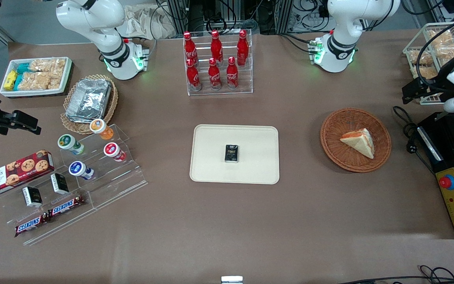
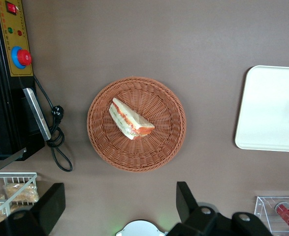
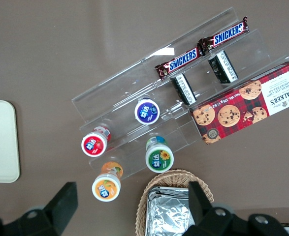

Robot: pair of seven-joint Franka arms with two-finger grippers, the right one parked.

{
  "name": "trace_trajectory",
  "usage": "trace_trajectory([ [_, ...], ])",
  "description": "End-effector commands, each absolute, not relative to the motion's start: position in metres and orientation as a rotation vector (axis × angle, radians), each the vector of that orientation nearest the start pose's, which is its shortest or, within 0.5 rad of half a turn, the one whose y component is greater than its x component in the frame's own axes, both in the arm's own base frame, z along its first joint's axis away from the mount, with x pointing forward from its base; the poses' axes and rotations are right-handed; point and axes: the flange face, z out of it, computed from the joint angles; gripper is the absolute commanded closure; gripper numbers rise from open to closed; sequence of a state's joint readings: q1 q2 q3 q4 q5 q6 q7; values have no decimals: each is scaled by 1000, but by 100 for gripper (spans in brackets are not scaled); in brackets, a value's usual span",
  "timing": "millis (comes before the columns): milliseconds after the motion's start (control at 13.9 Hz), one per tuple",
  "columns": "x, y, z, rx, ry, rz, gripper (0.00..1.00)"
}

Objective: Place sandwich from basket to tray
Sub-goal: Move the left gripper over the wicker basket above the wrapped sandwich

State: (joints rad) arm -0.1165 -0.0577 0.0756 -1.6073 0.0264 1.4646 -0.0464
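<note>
Brown table [image 1: 227, 221], cables and metal racks [image 1: 227, 15] along its edge

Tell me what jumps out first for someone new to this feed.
The triangular white-bread sandwich lying in the round reddish-brown wicker basket, toward the working arm's end. Beside it, mid-table, the flat cream tray carries a small black packet. The left gripper hangs open above the table beside the basket.
</note>
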Motion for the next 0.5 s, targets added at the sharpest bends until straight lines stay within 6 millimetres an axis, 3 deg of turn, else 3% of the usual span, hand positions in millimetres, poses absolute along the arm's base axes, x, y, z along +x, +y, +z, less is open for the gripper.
trace_trajectory([
  [0,531,-17,631,-3105,-10,134,0],
  [144,537,-16,626,-3093,-47,146,0],
  [432,544,-17,614,-3028,-532,150,0],
])
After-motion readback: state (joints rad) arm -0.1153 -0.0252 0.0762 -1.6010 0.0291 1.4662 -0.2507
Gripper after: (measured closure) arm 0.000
